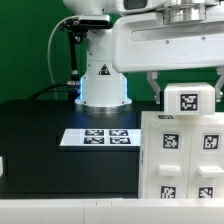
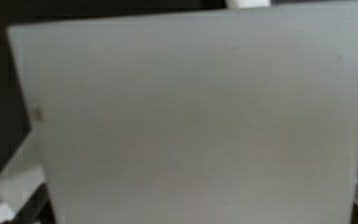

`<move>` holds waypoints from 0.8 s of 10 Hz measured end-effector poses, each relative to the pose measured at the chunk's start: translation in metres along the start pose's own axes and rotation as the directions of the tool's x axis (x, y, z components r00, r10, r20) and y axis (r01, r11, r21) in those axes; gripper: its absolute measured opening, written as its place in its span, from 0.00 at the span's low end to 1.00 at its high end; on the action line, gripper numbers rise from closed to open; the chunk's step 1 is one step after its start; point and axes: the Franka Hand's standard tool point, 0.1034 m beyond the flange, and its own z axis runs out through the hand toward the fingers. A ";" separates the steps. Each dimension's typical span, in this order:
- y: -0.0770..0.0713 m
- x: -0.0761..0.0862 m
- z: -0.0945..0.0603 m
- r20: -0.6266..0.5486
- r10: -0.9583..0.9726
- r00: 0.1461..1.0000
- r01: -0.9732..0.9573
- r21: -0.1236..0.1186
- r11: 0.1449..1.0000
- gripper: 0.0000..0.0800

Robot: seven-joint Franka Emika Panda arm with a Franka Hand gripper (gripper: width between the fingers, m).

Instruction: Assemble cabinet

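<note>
The cabinet (image 1: pixel 180 150) stood upright at the exterior view's right, on the black table (image 1: pixel 40 125), its tagged white face toward the camera and its long axis roughly vertical. A smaller tagged piece (image 1: pixel 188 98) sat at its top, between the gripper's (image 1: pixel 186 92) fingers, which looked pressed against its sides. In the wrist view a blurred plain white panel (image 2: pixel 194 120) filled nearly everything. The marker board (image 1: pixel 98 137) lay flat nearby, toward the arm's base (image 1: pixel 102 88), against a green backdrop (image 1: pixel 30 45).
</note>
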 end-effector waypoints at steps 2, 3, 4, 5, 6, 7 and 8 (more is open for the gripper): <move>-0.001 0.000 0.000 0.004 0.112 0.994 -0.112 0.009 0.994 0.69; -0.001 0.000 0.000 0.006 0.152 0.988 -0.152 0.012 0.988 0.69; -0.002 0.000 0.000 0.011 0.238 0.971 -0.238 0.020 0.971 0.69; -0.003 0.000 0.000 0.016 0.307 0.952 -0.307 0.024 0.951 0.69; -0.004 0.000 0.000 0.025 0.473 0.881 -0.473 0.028 0.881 0.69; -0.005 0.000 0.001 0.035 0.621 0.783 -0.622 0.034 0.782 0.69; -0.007 0.001 0.003 0.033 0.712 0.701 -0.713 0.053 0.700 0.69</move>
